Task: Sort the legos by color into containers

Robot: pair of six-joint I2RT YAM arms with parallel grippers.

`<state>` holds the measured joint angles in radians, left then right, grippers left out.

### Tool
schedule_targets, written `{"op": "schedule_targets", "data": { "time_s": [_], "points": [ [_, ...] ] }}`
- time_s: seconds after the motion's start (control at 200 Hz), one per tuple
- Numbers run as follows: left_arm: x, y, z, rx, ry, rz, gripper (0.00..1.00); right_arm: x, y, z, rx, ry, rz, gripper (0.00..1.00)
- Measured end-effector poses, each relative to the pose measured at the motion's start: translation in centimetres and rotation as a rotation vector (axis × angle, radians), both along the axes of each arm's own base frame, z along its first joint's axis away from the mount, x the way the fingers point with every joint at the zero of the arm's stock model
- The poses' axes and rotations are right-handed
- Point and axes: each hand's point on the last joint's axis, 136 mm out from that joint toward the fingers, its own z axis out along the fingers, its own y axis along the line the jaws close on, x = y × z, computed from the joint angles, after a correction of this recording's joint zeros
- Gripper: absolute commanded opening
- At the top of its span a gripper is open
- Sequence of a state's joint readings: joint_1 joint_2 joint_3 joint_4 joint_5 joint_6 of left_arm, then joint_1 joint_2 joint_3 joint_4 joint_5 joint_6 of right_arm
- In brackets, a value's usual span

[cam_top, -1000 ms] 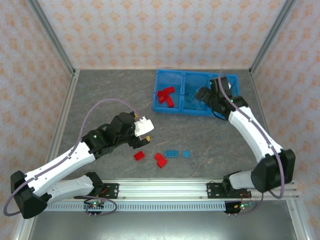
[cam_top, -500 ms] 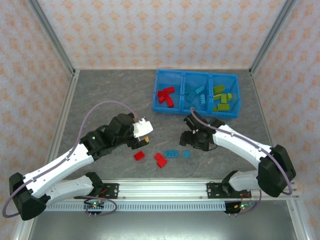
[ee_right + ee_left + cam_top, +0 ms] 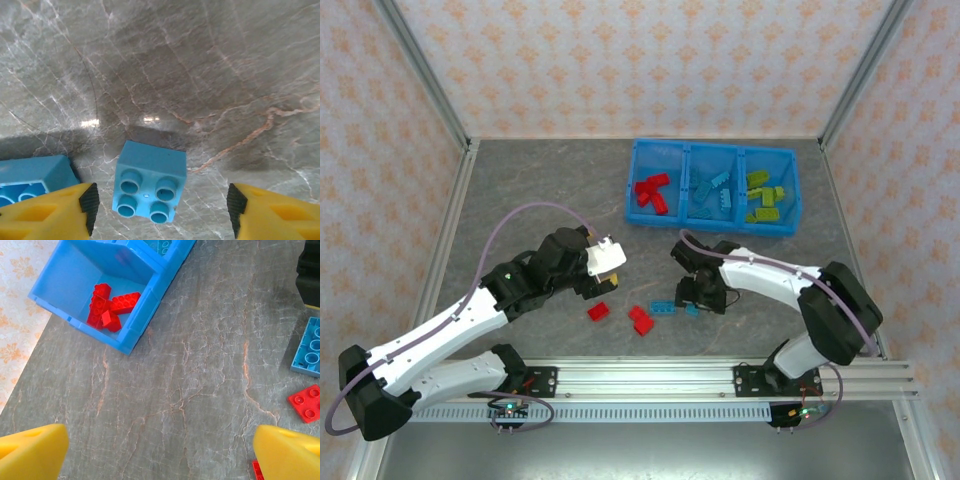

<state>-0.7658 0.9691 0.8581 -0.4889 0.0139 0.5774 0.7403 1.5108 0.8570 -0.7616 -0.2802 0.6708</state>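
— Right gripper (image 3: 160,206)?
— Spread wide, gripping nothing, straddling the square light blue brick (image 3: 150,187) near the middle of the table's near edge.
— Advice for the pinch?
— Drop straight, centre on the studs, close on two flat sides. Keep clear of the longer light blue brick (image 3: 31,179) just beside one pad (image 3: 50,212). Afterwards, probably the middle compartment (image 3: 715,162) of the tray (image 3: 631,190), toward the far right corner.
— Left gripper (image 3: 160,452)?
— Likewise spread wide and empty, above bare table (image 3: 190,390), near the red bricks (image 3: 598,312).
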Motion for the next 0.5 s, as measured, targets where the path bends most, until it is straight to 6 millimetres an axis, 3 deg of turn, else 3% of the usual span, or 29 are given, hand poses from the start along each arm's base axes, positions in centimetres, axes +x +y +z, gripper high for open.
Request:
{"op": "schedule_targets", "data": {
  "time_s": [0.36, 0.5],
  "points": [
    [0.0, 0.0, 0.0, 0.000, -0.001, 0.000, 0.96, -0.3, -0.3, -1.4, -0.015, 0.010, -0.040, 0.39],
    [0.0, 0.0, 0.0, 0.000, -0.001, 0.000, 0.96, 0.4, -0.7, -0.2, -0.008, -0.055, -0.062, 0.29]
  ]
}}
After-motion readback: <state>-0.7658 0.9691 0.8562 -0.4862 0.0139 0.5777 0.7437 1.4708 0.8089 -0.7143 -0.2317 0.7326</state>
